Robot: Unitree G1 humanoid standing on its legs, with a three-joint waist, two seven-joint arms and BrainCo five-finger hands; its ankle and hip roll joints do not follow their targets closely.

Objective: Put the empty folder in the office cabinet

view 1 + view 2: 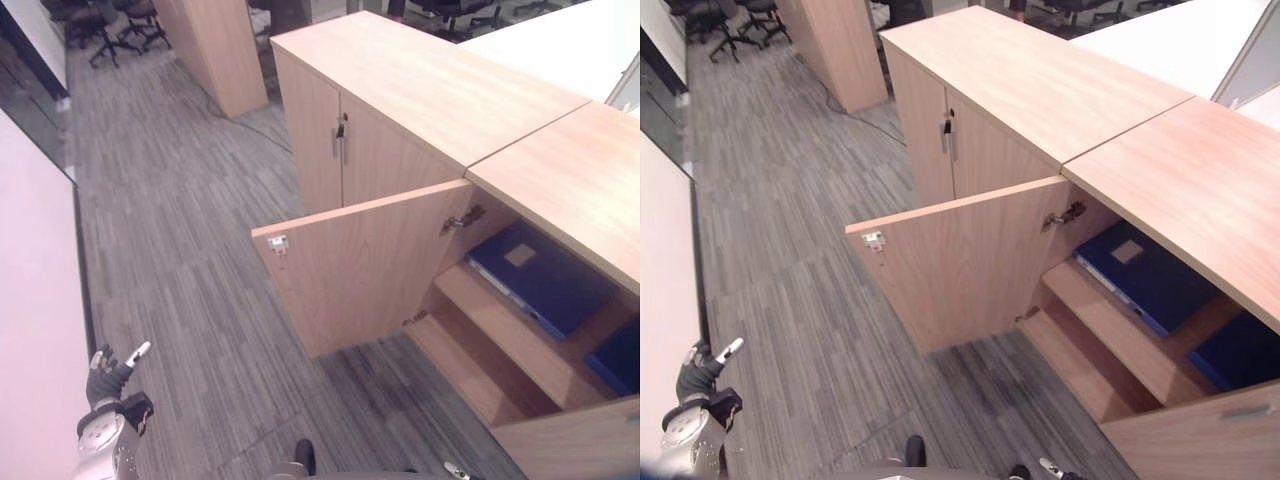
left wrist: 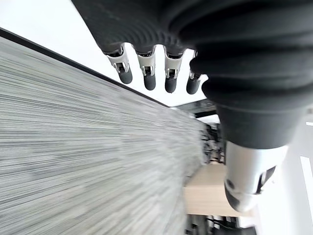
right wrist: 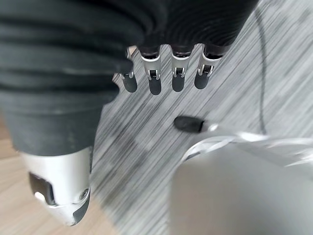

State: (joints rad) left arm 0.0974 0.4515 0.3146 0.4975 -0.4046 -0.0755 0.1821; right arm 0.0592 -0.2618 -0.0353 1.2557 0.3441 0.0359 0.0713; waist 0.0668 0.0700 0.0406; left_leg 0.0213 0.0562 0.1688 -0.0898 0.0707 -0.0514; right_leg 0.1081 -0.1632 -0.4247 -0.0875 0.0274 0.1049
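The wooden office cabinet (image 1: 560,180) stands at my right with its door (image 1: 350,270) swung wide open toward me. A blue folder (image 1: 535,275) lies flat on the upper shelf inside. A second blue folder (image 1: 615,360) lies on the same shelf at the far right. My left hand (image 1: 105,375) is low at the left over the carpet, far from the cabinet, with its fingers (image 2: 149,73) relaxed and nothing in them. The right hand's fingers (image 3: 161,73) hang straight above the carpet, holding nothing.
A closed cabinet (image 1: 340,135) with a key in its door adjoins the open one on the left. A white panel (image 1: 30,300) runs along the left side. Farther back are a wooden unit (image 1: 215,50) and office chairs (image 1: 110,25). Grey carpet (image 1: 190,250) lies between.
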